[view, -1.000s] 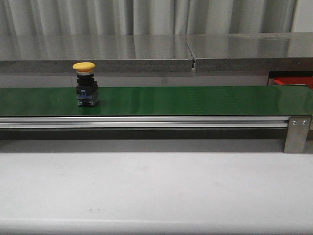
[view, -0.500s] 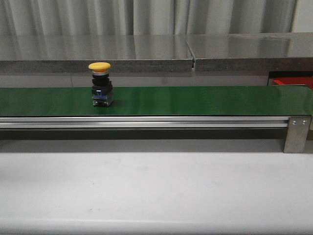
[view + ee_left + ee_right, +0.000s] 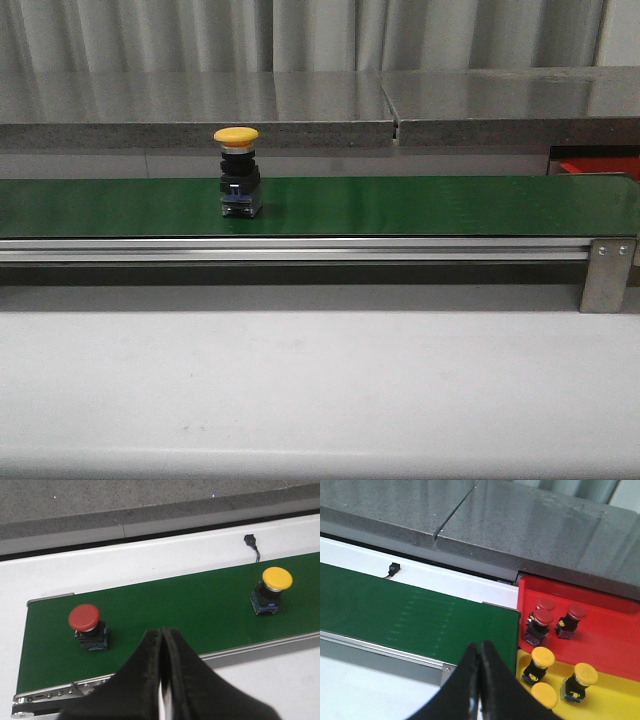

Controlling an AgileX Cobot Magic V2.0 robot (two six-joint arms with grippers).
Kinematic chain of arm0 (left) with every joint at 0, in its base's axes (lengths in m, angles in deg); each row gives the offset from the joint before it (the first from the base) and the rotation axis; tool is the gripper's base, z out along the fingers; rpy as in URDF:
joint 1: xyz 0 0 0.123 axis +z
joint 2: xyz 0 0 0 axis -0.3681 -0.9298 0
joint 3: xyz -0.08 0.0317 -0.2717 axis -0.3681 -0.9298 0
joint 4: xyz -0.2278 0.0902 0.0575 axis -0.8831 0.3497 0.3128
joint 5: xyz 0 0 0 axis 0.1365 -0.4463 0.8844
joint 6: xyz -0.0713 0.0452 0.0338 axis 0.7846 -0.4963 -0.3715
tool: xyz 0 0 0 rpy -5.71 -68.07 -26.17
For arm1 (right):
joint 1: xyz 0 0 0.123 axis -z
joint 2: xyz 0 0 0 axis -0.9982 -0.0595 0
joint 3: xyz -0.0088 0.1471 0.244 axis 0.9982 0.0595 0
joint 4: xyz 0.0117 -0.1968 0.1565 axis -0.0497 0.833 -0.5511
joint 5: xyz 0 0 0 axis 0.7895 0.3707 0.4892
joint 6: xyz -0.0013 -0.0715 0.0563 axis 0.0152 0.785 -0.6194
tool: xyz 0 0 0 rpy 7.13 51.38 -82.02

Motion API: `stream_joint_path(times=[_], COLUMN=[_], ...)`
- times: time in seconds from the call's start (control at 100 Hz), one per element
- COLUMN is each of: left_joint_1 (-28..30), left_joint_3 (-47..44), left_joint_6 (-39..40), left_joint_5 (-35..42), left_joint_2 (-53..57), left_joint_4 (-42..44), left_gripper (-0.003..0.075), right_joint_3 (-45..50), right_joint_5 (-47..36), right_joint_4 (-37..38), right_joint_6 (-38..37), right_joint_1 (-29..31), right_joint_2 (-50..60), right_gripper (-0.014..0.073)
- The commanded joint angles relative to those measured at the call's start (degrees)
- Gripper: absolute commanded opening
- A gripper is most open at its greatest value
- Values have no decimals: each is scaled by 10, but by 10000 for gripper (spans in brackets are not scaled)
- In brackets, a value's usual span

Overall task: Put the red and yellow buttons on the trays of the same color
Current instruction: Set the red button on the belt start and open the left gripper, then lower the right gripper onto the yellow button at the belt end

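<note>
Nearest us, the left gripper [image 3: 161, 680] and right gripper [image 3: 480, 685] both sit with jaws together. Beyond, the yellow button [image 3: 237, 172] stands upright on the green belt [image 3: 420, 205]. We should open before descending, then grip its black body squarely.

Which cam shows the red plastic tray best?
The right wrist view. The red plastic tray shows its walls and floor, with three red-capped push buttons standing in it. The front view catches only a red sliver at the far right, past the belt's end. The left wrist view doesn't show it.
</note>
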Motion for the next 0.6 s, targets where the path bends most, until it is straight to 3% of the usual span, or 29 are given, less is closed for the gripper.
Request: stream_joint_path(times=[0.0,0.35,0.59], left_joint_1=[-5,-5,-5], left_joint_3=[-8,-97,-118], left_joint_6=[-3,-3,-3], left_joint_5=[37,34,34], left_joint_2=[45,170,199], left_joint_4=[-19,-29,-29], left_gripper=[-20,-20,-20], right_joint_3=[-34,-189,-310], right_joint_5=[-31,47,100], right_joint_4=[-12,10,15], right_joint_6=[3,3,3], right_joint_1=[-2,-106,-174], right_joint_2=[-25,-201,-360], right_gripper=[-90,-90,-85])
